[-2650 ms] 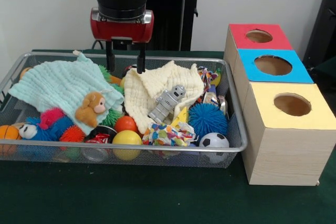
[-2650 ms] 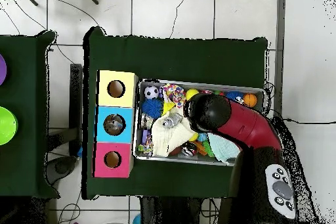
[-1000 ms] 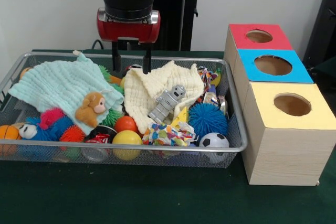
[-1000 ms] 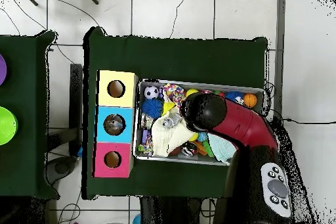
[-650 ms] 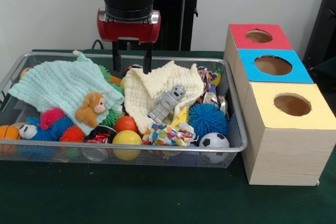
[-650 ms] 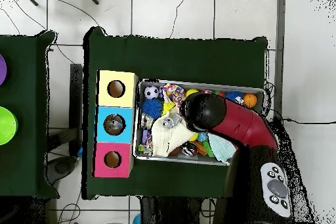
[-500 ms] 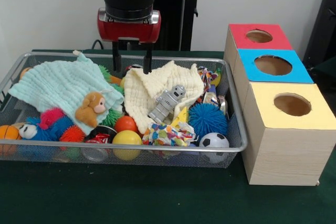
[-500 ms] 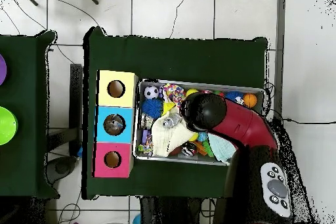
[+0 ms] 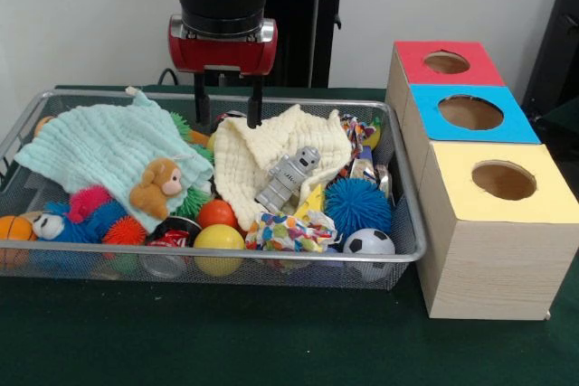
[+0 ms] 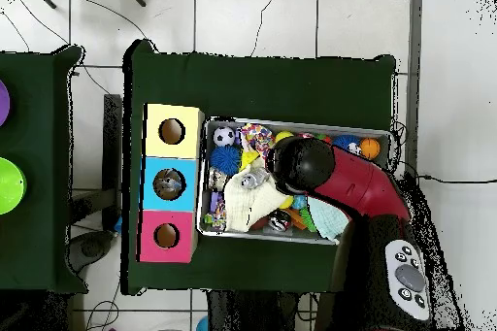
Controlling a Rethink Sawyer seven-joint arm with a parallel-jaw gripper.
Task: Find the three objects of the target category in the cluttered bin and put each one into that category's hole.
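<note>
The wire mesh bin point(image 9: 409, 250) sits on the green table, full of toys; it also shows in the overhead view point(image 10: 301, 121). My gripper point(image 9: 227, 120) hangs open and empty over the bin's far side, above the top edge of a cream cloth point(image 9: 262, 155). A grey robot figure point(image 9: 288, 177) lies on that cloth. A pale green cloth point(image 9: 104, 146) covers the left part, with a brown plush toy point(image 9: 159, 186) on it. Three boxes stand right of the bin, each with a round hole: red point(image 9: 446, 62), blue point(image 9: 470, 112), yellow point(image 9: 503, 180). In the overhead view the arm point(image 10: 340, 177) hides the bin's middle.
In the bin lie a blue spiky ball point(image 9: 356, 206), a small soccer ball point(image 9: 368, 245), a yellow ball point(image 9: 219, 242), an orange ball point(image 9: 217, 213), a multicoloured cloth point(image 9: 288, 230), pink and blue fuzzy toys point(image 9: 86, 210) and a basketball point(image 9: 11, 229).
Since 2.6 s ago my gripper has moved a little to the picture's right. In the last second nothing has visibly moved.
</note>
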